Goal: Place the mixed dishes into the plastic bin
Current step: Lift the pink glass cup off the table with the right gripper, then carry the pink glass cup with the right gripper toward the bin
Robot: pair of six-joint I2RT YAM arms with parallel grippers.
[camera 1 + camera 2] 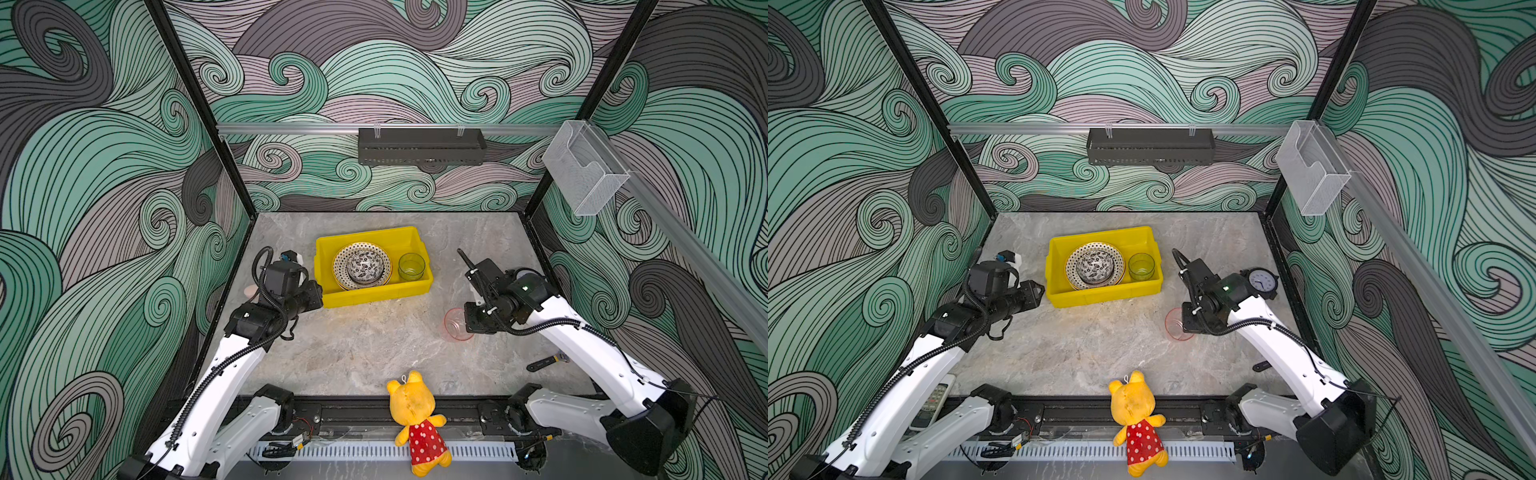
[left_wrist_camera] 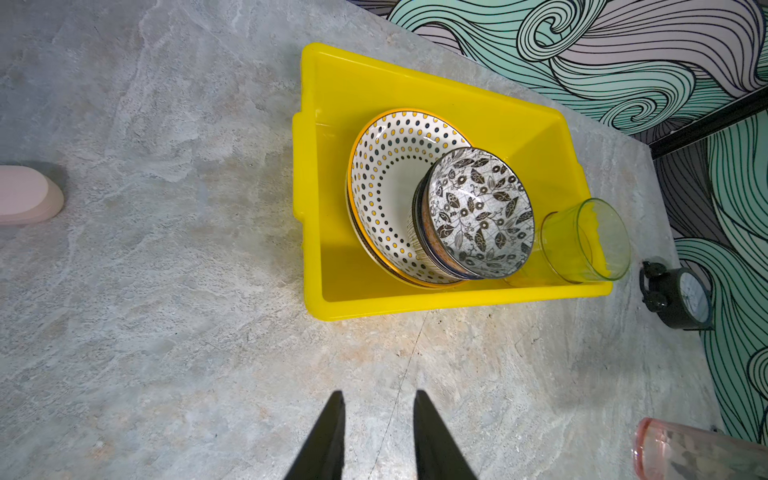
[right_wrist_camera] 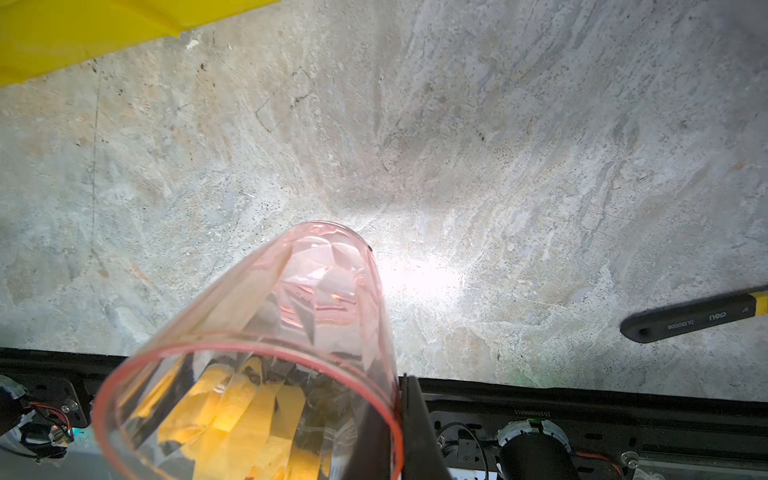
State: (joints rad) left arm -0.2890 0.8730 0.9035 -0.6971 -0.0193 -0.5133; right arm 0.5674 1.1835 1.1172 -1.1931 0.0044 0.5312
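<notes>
The right claw (image 3: 401, 395) pinches the rim of the pink cup (image 3: 291, 324). Only one black finger (image 3: 415, 428) shows clearly. Its partner is blurred behind the cup wall, and the frame edge cuts off the cup's mouth. In both top views the wrist covers half the cup, so I cannot tell whether its base touches the table (image 1: 374, 353). The left claw (image 2: 378, 399) stands partly apart and empty, with the yellow bin (image 2: 415, 305) just ahead. Inside the bin, a leafy bowl (image 2: 478, 212) caps stacked bowls that show only their edges. The stack sits on a dotted-rim plate (image 2: 386, 166), beside a green cup (image 2: 590, 245).
</notes>
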